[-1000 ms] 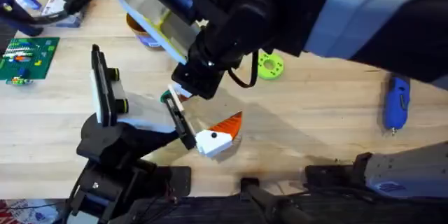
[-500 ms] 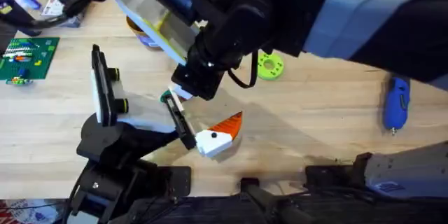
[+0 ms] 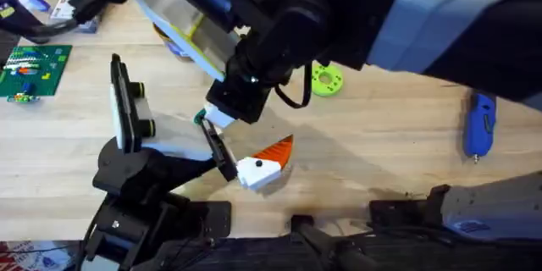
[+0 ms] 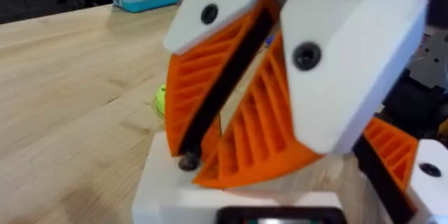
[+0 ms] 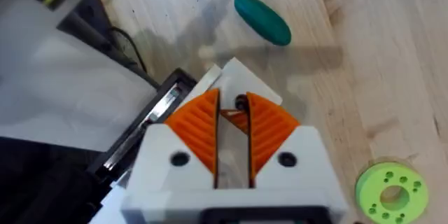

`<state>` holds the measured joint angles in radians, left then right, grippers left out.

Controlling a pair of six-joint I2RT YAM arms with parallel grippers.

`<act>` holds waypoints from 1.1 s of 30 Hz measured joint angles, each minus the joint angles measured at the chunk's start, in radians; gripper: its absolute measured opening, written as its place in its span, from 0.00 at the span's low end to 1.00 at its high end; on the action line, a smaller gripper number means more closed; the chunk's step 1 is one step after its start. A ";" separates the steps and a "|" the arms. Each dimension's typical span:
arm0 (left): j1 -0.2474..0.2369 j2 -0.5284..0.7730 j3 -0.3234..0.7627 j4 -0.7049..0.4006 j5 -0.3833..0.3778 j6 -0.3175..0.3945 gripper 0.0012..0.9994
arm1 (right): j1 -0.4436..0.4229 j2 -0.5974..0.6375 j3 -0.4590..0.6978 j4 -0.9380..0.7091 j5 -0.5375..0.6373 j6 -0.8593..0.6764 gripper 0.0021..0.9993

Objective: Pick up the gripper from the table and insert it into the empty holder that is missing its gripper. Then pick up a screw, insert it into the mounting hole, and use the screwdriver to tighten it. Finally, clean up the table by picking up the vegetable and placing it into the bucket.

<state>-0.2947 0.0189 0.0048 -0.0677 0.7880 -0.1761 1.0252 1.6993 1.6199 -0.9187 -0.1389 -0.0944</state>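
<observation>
Your right arm reaches across the middle of the desk (image 3: 381,152), large and dark under the overhead camera. Its right pincer (image 5: 233,103) points down at the slim black holder (image 3: 218,148).

Right pincer: clamped on the gripper (image 5: 235,115). You see the small orange-and-white piece caught between the two orange ribbed pads (image 5: 199,122), with a white part poking out past the tips. In the right wrist view the green vegetable lies just beyond those tips. From overhead, the green vegetable sits just beside the pincer's white tip.

Whether the gripper is seated on the holder, you cannot tell; the arm covers the joint.

Left pincer: you cannot tell whether it is apart or together.

In the left wrist view the right pincer stands close in front, tips down and tilted, with a dark strip between its pads.

The white-and-orange wedge (image 3: 262,168) with a black dot sits at the holder's near end, touching it. The tall black plate (image 3: 123,106) with yellow-green knobs stands to the left of the holder.

The screwdriver (image 3: 478,124) lies on the desk far to the right, well apart from the pincer, tip toward you.

The bucket (image 3: 172,41) is at the back, partly hidden behind the right arm.

The lime-green ring (image 3: 327,79) lies flat to the right of the right pincer. A green board (image 3: 34,69) sits at the far left.
</observation>
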 joint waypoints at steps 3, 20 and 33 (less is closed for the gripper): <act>0.000 0.000 0.000 0.000 -0.001 0.000 0.99 | 0.000 0.000 0.000 -0.001 -0.004 0.000 0.25; 0.000 -0.001 0.001 0.000 0.012 0.027 0.99 | -0.025 0.001 0.033 -0.051 0.010 0.000 0.75; -0.002 -0.001 0.001 0.000 0.024 0.048 0.99 | -0.148 0.000 0.105 -0.114 -0.020 -0.003 1.00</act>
<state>-0.2970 0.0177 0.0055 -0.0677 0.8123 -0.1282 0.8768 1.6990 1.7252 -1.0326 -0.1585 -0.0978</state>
